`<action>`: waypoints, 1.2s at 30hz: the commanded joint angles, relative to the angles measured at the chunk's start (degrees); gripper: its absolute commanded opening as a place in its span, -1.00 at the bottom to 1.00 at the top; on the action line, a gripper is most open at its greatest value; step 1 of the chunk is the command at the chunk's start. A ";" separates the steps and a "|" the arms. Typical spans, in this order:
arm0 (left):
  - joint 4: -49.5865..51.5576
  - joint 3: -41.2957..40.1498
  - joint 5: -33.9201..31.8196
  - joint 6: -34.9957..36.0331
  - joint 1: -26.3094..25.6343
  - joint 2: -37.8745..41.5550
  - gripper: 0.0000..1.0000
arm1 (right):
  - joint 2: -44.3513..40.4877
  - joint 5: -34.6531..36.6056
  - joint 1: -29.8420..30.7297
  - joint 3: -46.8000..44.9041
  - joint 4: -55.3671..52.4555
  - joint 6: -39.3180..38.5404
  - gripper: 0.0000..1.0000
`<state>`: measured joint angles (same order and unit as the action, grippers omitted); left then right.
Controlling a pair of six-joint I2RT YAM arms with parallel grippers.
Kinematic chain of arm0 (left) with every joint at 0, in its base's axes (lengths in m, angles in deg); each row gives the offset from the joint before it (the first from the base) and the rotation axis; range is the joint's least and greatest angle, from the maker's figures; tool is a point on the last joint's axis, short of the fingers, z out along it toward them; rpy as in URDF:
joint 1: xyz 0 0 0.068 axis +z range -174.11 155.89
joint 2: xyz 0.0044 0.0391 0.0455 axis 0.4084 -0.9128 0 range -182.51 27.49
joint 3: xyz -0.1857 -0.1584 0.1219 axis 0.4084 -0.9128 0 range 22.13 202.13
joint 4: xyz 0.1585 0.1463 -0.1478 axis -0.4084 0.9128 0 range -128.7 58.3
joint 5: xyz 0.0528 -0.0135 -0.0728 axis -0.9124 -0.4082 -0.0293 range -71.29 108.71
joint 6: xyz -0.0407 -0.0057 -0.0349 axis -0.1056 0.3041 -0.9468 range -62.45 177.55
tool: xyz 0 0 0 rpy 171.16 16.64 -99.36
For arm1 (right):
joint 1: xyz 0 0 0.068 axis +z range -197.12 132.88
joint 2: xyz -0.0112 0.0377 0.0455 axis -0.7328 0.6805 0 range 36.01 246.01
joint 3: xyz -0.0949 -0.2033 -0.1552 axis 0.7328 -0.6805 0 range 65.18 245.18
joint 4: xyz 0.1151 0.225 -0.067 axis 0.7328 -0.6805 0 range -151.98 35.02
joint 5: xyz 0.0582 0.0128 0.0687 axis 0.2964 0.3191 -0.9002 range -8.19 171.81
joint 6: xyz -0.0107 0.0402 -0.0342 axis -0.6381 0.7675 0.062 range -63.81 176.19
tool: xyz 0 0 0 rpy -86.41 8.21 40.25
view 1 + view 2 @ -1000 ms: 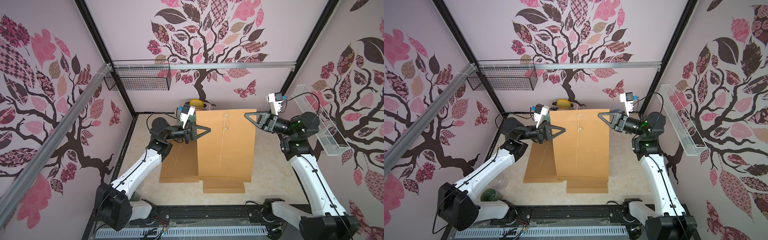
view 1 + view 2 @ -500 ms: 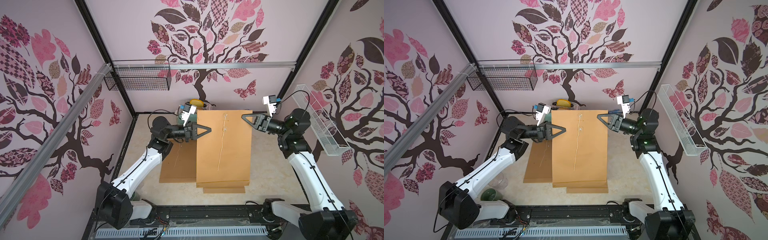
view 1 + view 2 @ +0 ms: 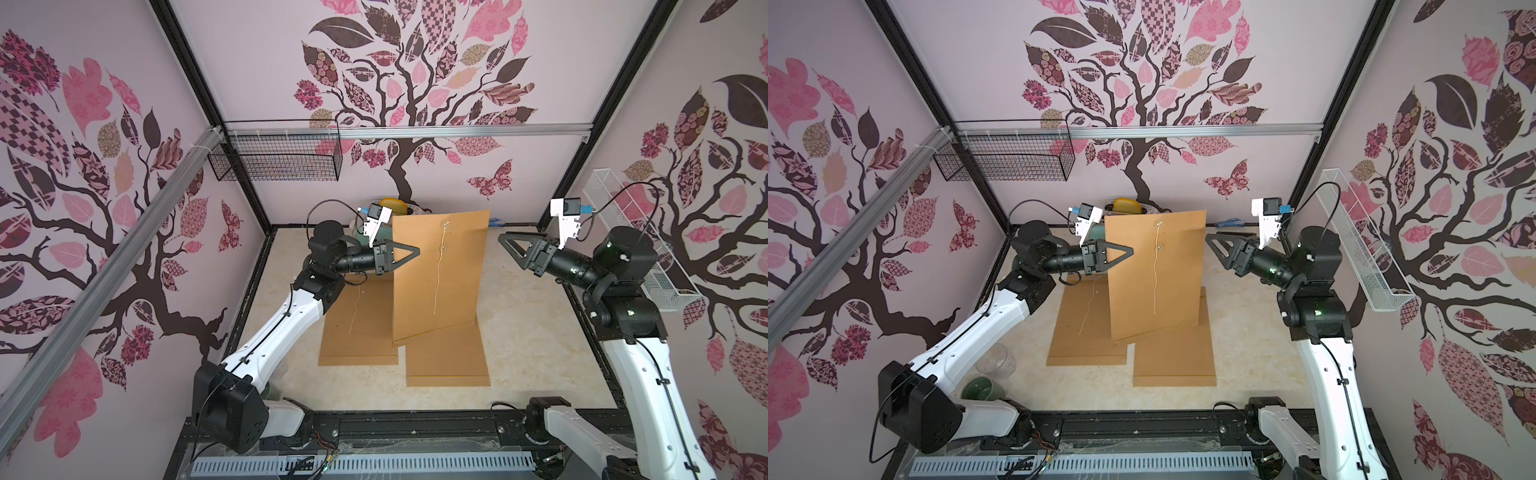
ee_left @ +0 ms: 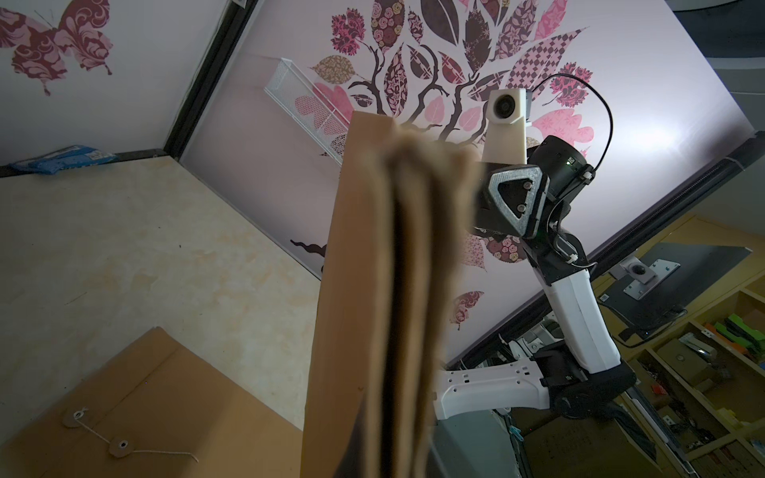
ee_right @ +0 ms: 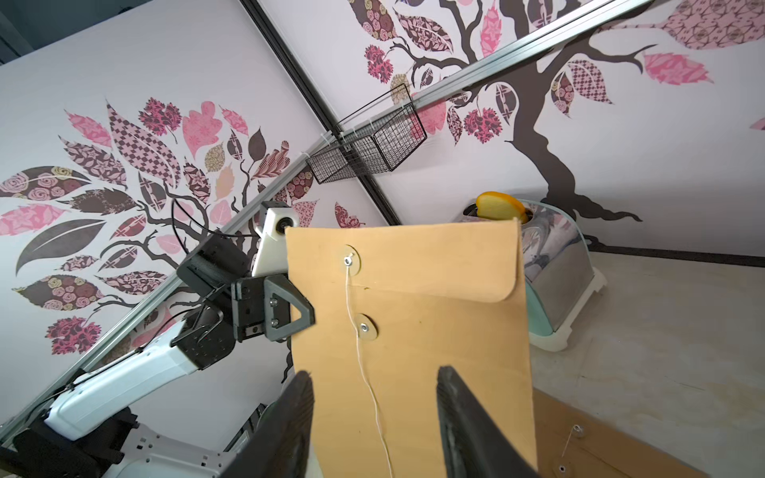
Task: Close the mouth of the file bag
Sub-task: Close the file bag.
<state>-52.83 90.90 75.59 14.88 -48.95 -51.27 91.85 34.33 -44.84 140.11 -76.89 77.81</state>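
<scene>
The file bag [image 3: 440, 274] [image 3: 1158, 274] is a brown envelope held upright above the table, its lower edge slanting. My left gripper [image 3: 415, 251] [image 3: 1129, 251] is shut on its left edge. In the right wrist view the flap [image 5: 434, 265] lies folded over the mouth. A white string [image 5: 364, 372] hangs loose from the flap's button [image 5: 350, 260] past the lower button [image 5: 364, 327]. My right gripper [image 3: 500, 239] [image 5: 374, 374] stands open, apart from the bag's right edge. The left wrist view shows the bag [image 4: 372, 289] edge-on and blurred, hiding the left fingers.
Two more brown bags [image 3: 357, 324] [image 3: 446, 357] lie flat on the table beneath. A toaster with a yellow slice [image 5: 554, 265] stands at the back wall. A blue packet [image 3: 494, 222] lies at the back right. Two cups [image 3: 992, 361] sit by the left arm's base. Wire baskets [image 3: 274, 162] hang on the walls.
The right gripper has opened and let go of the bag's top right corner. The bag now hangs from the left gripper alone and has tilted.
</scene>
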 commanded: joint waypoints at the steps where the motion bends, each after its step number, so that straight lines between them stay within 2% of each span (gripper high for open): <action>1: -2.92 -0.20 -0.89 -1.09 -0.25 -0.76 -1.00 | 2.72 7.42 5.92 3.72 -6.23 -3.27 0.00; 3: -3.07 -0.46 -1.56 -1.18 -0.63 -1.04 -1.00 | 4.02 14.16 11.78 6.71 -10.08 -6.61 0.00; 7: -2.73 -0.92 -3.58 -0.83 -1.69 -0.60 -1.00 | 7.06 18.55 18.96 8.38 -9.82 -8.09 0.00; 10: -2.51 -0.60 -4.40 -0.83 -2.38 -0.59 -1.00 | 9.46 16.93 19.86 8.62 -9.23 -7.34 -0.02; 16: -2.15 0.03 -4.41 -0.57 -3.44 -0.69 -1.00 | 11.25 22.15 23.25 8.30 -8.69 -11.08 -0.08; 22: -2.31 -0.04 -4.13 -0.41 -3.72 -0.64 -1.00 | 11.37 21.22 23.33 6.21 -5.10 -10.02 -0.11; 36: -2.48 0.18 -3.37 -0.94 -4.07 -0.23 -1.00 | 13.94 11.48 23.37 4.29 1.98 -4.46 -0.15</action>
<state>-53.33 90.16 71.46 14.00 -52.64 -52.19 105.82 48.54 -21.73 144.81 -77.87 71.54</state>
